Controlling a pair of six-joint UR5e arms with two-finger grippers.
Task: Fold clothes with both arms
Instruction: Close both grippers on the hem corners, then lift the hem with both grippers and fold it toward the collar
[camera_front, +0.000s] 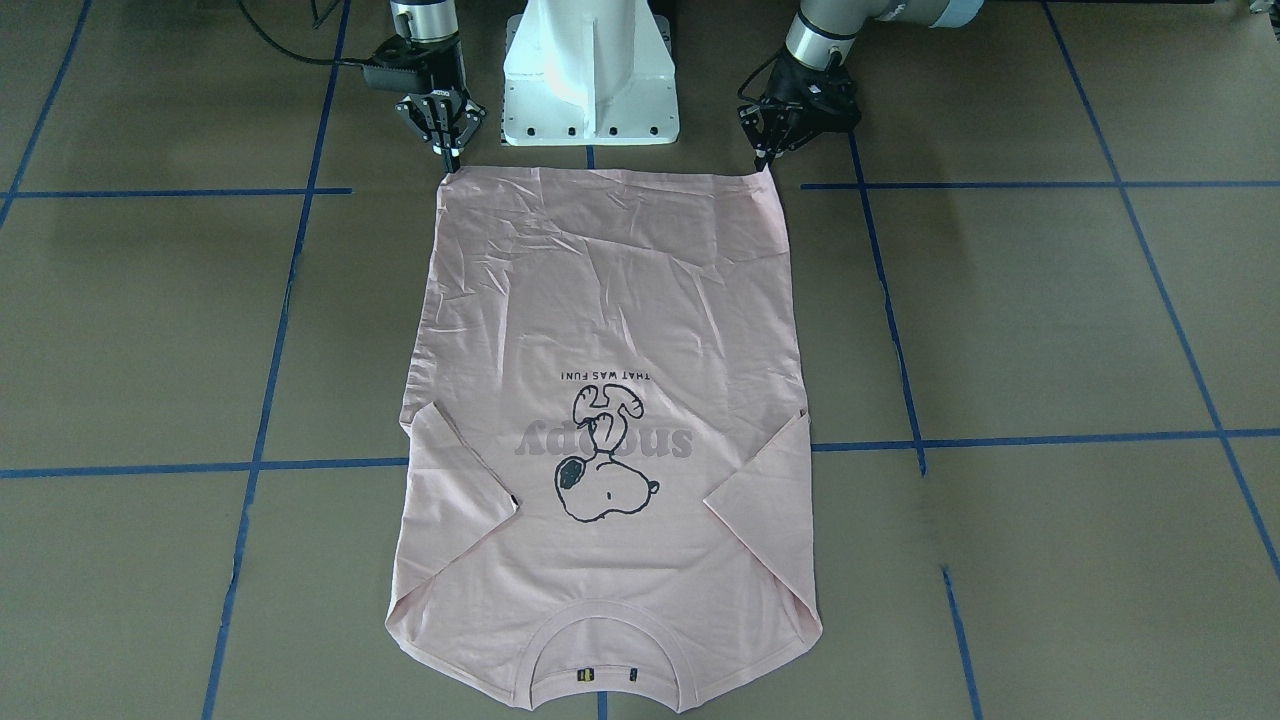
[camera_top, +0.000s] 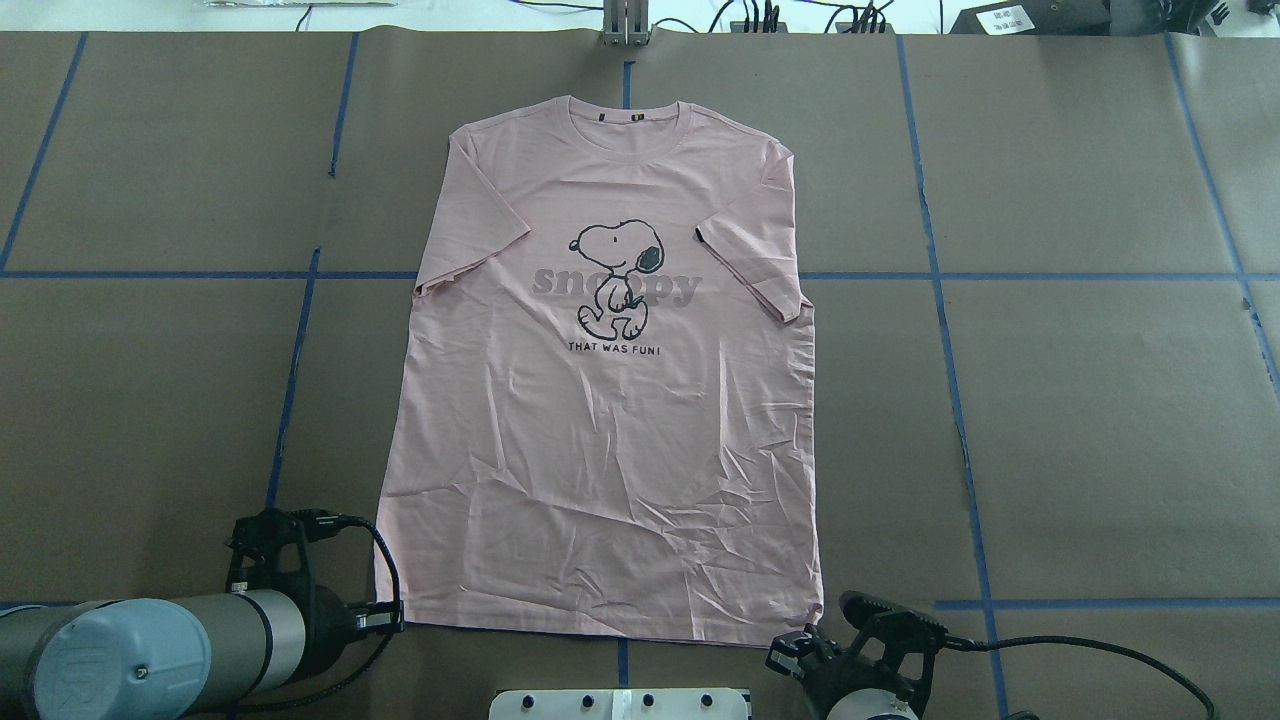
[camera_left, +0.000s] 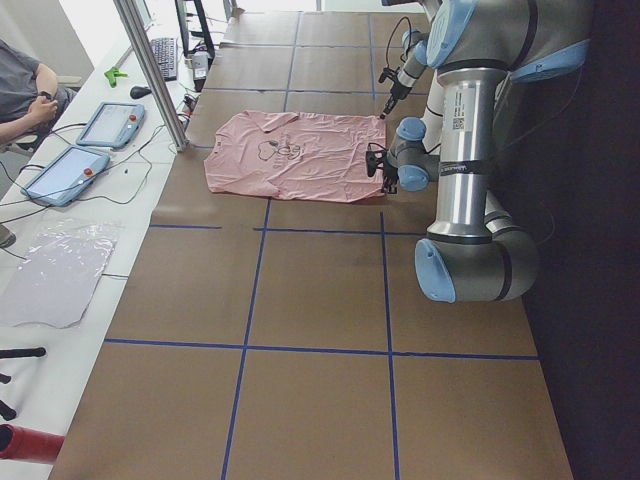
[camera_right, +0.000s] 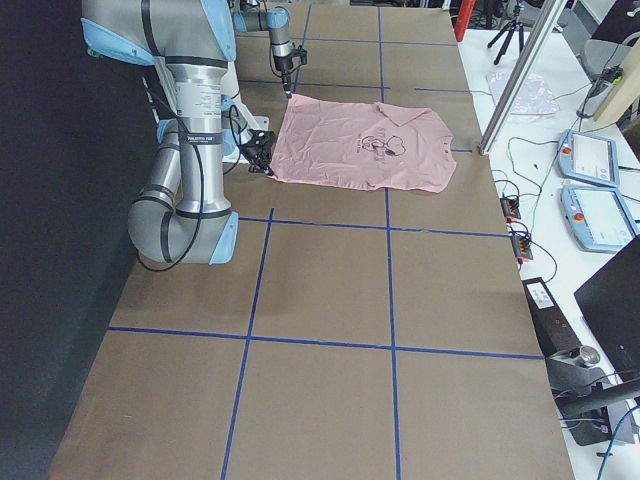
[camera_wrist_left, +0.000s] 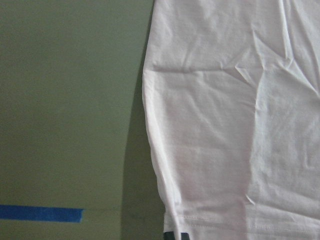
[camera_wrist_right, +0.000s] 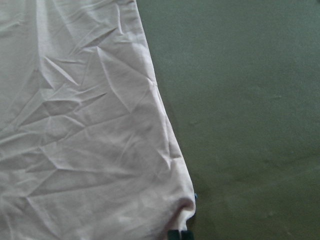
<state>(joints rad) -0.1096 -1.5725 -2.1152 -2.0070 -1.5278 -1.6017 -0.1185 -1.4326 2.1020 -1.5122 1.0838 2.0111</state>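
Note:
The pale pink Snoopy T-shirt (camera_front: 610, 290) lies flat and face up on the brown table, collar away from the robot, both sleeves folded in over the chest (camera_top: 600, 430). My left gripper (camera_front: 765, 160) is shut on the hem corner on my left side; it also shows in the overhead view (camera_top: 385, 620). My right gripper (camera_front: 447, 165) is shut on the other hem corner (camera_top: 800, 645). In the left wrist view the cloth (camera_wrist_left: 225, 125) runs down to the fingertips (camera_wrist_left: 175, 235). In the right wrist view the cloth (camera_wrist_right: 75, 125) does the same (camera_wrist_right: 179, 234).
The white pedestal base (camera_front: 590, 70) stands between the two grippers, just behind the hem. Blue tape lines (camera_front: 1000, 440) cross the brown table cover. Tablets (camera_left: 105, 125) and cables lie on the operators' bench beyond the far table edge, where a metal post (camera_top: 625, 20) stands.

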